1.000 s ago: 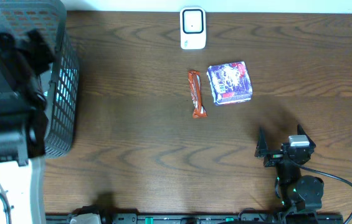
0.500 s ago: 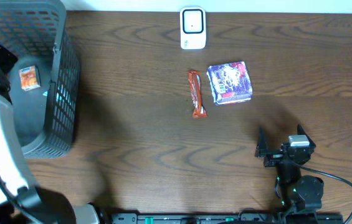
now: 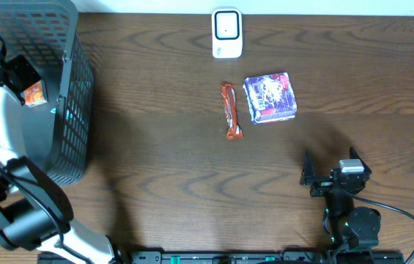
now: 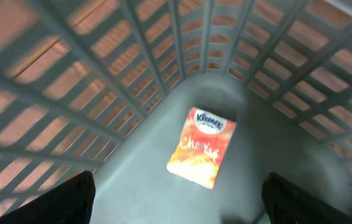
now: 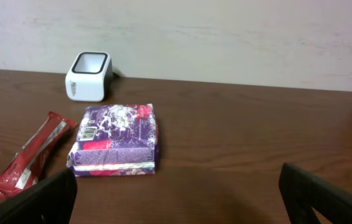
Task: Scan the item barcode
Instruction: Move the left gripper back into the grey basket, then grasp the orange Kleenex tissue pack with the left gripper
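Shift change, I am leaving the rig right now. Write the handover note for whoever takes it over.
Left gripper: open, empty, hanging inside the grey basket.
Right gripper: open, empty, low at the near right of the table, facing the items.
Things: the Kleenex pack lies flat on the basket floor. The red bar and the purple pack lie side by side on the table, just in front of the white scanner.
Done: two items are on the table; whether they were scanned cannot be seen.
Left: take the Kleenex pack out of the basket and scan it.
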Controlling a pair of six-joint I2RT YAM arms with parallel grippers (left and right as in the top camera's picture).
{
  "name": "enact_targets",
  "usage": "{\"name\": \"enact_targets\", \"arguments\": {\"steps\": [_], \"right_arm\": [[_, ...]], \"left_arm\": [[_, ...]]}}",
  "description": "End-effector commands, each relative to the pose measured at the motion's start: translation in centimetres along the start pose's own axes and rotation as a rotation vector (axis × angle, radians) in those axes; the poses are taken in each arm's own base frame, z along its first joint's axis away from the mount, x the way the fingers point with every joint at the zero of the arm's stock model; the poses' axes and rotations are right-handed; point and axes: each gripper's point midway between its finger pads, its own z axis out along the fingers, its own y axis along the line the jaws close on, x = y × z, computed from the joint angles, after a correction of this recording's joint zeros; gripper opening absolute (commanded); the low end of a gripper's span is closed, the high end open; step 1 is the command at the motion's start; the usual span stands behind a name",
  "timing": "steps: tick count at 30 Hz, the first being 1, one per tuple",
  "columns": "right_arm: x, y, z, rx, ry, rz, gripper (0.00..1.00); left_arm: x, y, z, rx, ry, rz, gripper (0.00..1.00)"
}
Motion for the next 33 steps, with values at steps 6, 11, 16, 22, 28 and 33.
{"name": "enact_targets", "arguments": {"steps": [6, 11, 16, 22, 28, 33], "right_arm": [[0.1, -0.3, 0.0, 0.013, 0.004, -0.007, 0.99], [0.1, -0.3, 0.0, 0.013, 0.004, -0.007, 0.99], [0.1, -0.3, 0.0, 0.013, 0.004, -0.007, 0.99], [0.1, -0.3, 0.0, 0.013, 0.004, -0.007, 0.99], [0.1, -0.3, 0.0, 0.013, 0.004, -0.007, 0.99], [0.1, -0.3, 0.0, 0.013, 0.004, -0.007, 0.99]], "left_arm": [[2.0, -2.7, 4.5, 0.025, 0.047, 0.242, 0.86], [2.6, -3.8, 7.0, 0.030, 0.037, 0.249, 0.86], [2.4, -3.9, 8.4, 0.024, 0.010, 0.243, 0.84], [2.6, -4.1, 9.4, 0.024, 0.003, 0.242, 0.82], [3.2, -3.8, 10.1, 0.020, 0.017, 0.240, 0.76], [4.6, -3.6, 11.0, 0.016, 0.054, 0.246, 0.75]]}}
